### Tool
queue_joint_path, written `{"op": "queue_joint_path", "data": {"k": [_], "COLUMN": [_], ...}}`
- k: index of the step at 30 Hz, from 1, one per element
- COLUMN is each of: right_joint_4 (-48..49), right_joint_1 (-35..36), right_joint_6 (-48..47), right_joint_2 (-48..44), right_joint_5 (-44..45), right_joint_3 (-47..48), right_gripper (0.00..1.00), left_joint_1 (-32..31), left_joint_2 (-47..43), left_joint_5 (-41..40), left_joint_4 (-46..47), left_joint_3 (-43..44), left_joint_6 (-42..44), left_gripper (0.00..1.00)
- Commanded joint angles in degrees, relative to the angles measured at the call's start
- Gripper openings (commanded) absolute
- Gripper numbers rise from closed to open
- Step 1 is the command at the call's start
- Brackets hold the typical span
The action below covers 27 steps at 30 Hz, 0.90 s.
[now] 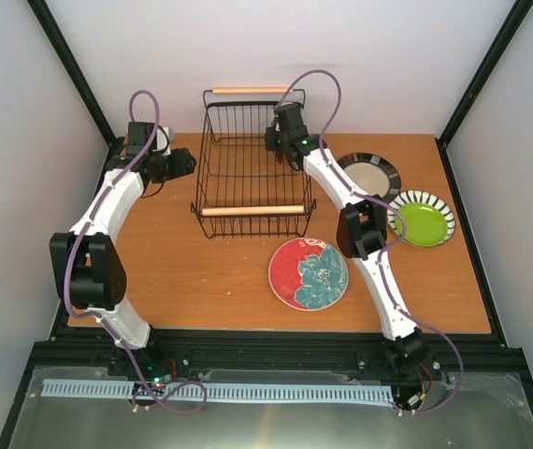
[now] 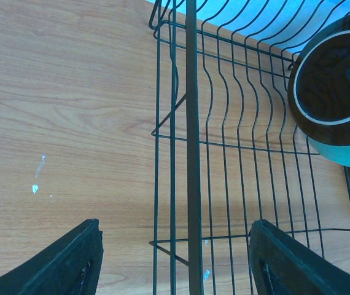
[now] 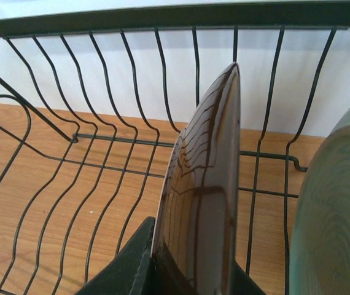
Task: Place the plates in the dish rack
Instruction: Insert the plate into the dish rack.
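— Where was your right gripper [image 1: 287,140] just then?

— Inside the rectangular black wire dish rack [image 1: 208,159], near its right wall. It was clamped on the lower edge of a small dark red glossy ceramic plate [image 3: 202,196]. I held the plate upright, edge toward the wrist camera. On edge it could slot between the wires and take little room, I judged.

— Anything already loaded?

— A mint green round plate [image 3: 334,215] stood just to the right of the dark one, also on edge. They were close, but apart as far as I could tell. My own fingers hid whether the dark plate's rim touched the rack floor.

— And the left gripper [image 2: 175,239]?

— Its jaws were apart and held nothing. It hung just left of the rack, both fingers over the wooden desk [image 1: 201,271]. I took that as a spot clear of the right arm.

— What was left to load?

— Three lay flat on the desk. A red round plate with a teal flower [image 1: 309,272] was in front of the rack. A black-rimmed cream plate [image 1: 369,174] and a lime green plate with a striped rim [image 1: 422,218] were off to the right. My next move, as I judged it, was to seat the dark plate without knocking the mint one, then let go.
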Motion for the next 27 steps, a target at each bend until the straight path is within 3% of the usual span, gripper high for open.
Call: {"op": "queue_joint_path", "data": {"k": [1,16,27], "right_joint_4": [4.3,5.3,4.8], "right_joint_1": [-0.3,-0.6,-0.5], "right_joint_6": [0.4,0.4,0.5], "right_joint_2": [0.7,2.5,3.4], "right_joint_5": [0.9,1.6,0.8], "right_joint_3": [2.6,2.5,2.3], "right_gripper": [0.03,0.03,0.17], "left_joint_1": [0.2,0.3,0.5], "left_joint_2": [-1.3,-1.3,-1.4], "left_joint_5": [-0.7,-1.5,-1.7], "left_joint_4": [-0.4,-1.3,-1.7], "left_joint_3": [0.3,1.0,1.1], "left_joint_6": [1.5,1.6,1.7], "left_gripper": [0.67,0.67,0.67]}}
